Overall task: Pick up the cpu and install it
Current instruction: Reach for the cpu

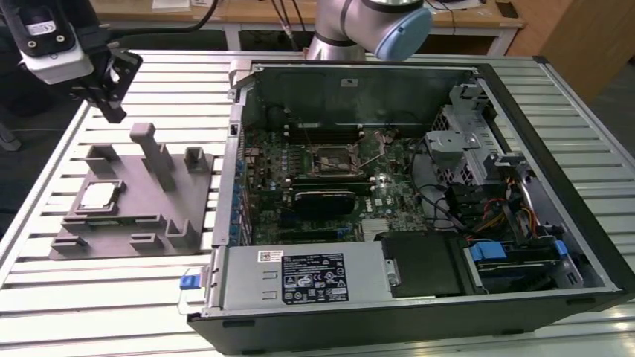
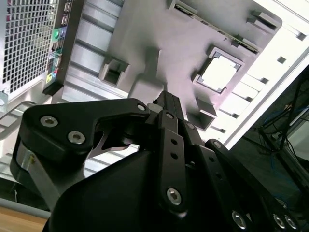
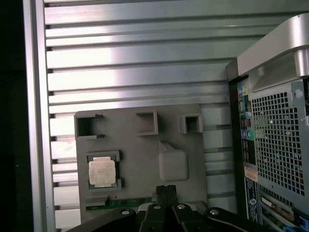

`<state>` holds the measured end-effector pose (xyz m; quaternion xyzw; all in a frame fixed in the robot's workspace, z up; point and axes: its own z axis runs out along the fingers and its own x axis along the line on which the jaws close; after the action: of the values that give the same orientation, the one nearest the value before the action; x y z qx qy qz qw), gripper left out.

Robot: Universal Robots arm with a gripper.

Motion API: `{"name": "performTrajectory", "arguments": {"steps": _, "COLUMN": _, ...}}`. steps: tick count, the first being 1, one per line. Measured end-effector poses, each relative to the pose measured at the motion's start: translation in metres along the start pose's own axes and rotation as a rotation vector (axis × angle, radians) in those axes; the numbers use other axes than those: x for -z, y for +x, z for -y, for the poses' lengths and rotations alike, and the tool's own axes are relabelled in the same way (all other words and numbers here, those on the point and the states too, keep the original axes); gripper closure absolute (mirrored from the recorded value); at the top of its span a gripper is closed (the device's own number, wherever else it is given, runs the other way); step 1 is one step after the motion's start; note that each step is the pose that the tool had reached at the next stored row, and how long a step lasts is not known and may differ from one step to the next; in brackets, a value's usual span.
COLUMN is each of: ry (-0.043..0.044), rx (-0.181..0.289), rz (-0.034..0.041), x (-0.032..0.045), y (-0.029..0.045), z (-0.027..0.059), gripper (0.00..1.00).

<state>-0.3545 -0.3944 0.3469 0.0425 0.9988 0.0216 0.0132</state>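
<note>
You have nothing lifted yet: the cpu (image 1: 100, 195) lies in its recess on the grey fixture (image 1: 144, 212), while your pincer (image 3: 165, 190), pinched narrow and empty, hangs above that fixture

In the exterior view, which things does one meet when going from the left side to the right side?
cpu → tall post of the grey fixture → motherboard socket → metal drive cage

One cpu (image 1: 98, 195), one fixture (image 1: 149, 214), one computer case (image 1: 417, 327)
</note>
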Motion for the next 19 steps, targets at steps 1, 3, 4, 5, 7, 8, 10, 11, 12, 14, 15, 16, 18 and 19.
{"name": "performTrajectory", "arguments": {"steps": 1, "ry": 0.0000, "rx": 0.000, "rz": 0.0001, "x": -0.0010, "y": 0.0020, "z": 0.0002, "gripper": 0.89}}
{"name": "performTrajectory", "arguments": {"steps": 3, "ry": 0.0000, "rx": 0.000, "rz": 0.0001, "x": -0.0030, "y": 0.0059, "z": 0.0006, "gripper": 0.89}}
{"name": "performTrajectory", "arguments": {"steps": 4, "ry": -0.0001, "rx": 0.000, "rz": 0.0001, "x": -0.0040, "y": 0.0081, "z": 0.0008, "gripper": 0.89}}
{"name": "performTrajectory", "arguments": {"steps": 5, "ry": 0.0000, "rx": 0.000, "rz": 0.0000, "x": -0.0051, "y": 0.0101, "z": 0.0011, "gripper": 0.89}}
{"name": "performTrajectory", "arguments": {"steps": 7, "ry": 0.0000, "rx": 0.000, "rz": 0.0000, "x": -0.0074, "y": 0.0141, "z": 0.0015, "gripper": 0.89}}
{"name": "performTrajectory", "arguments": {"steps": 8, "ry": 0.0000, "rx": 0.000, "rz": 0.0001, "x": -0.0086, "y": 0.0159, "z": 0.0017, "gripper": 0.89}}
{"name": "performTrajectory", "arguments": {"steps": 10, "ry": 0.0000, "rx": 0.000, "rz": 0.0001, "x": -0.0109, "y": 0.0195, "z": 0.0021, "gripper": 0.89}}
{"name": "performTrajectory", "arguments": {"steps": 11, "ry": 0.0000, "rx": 0.000, "rz": 0.0000, "x": -0.0121, "y": 0.0213, "z": 0.0023, "gripper": 0.89}}
{"name": "performTrajectory", "arguments": {"steps": 12, "ry": -0.0001, "rx": 0.000, "rz": 0.0000, "x": -0.0132, "y": 0.0228, "z": 0.0025, "gripper": 0.89}}
{"name": "performTrajectory", "arguments": {"steps": 14, "ry": -0.0001, "rx": 0.000, "rz": -0.0002, "x": -0.0155, "y": 0.0253, "z": 0.0027, "gripper": 0.89}}
{"name": "performTrajectory", "arguments": {"steps": 15, "ry": 0.0000, "rx": 0.000, "rz": -0.0005, "x": -0.0166, "y": 0.0264, "z": 0.0028, "gripper": 0.89}}
{"name": "performTrajectory", "arguments": {"steps": 16, "ry": 0.0001, "rx": 0.000, "rz": -0.0008, "x": -0.0177, "y": 0.0276, "z": 0.0028, "gripper": 0.89}}
{"name": "performTrajectory", "arguments": {"steps": 18, "ry": 0.0000, "rx": 0.000, "rz": -0.0012, "x": -0.0199, "y": 0.0301, "z": 0.0028, "gripper": 0.89}}
{"name": "performTrajectory", "arguments": {"steps": 19, "ry": 0.0001, "rx": 0.000, "rz": -0.0015, "x": -0.0208, "y": 0.0316, "z": 0.0027, "gripper": 0.89}}
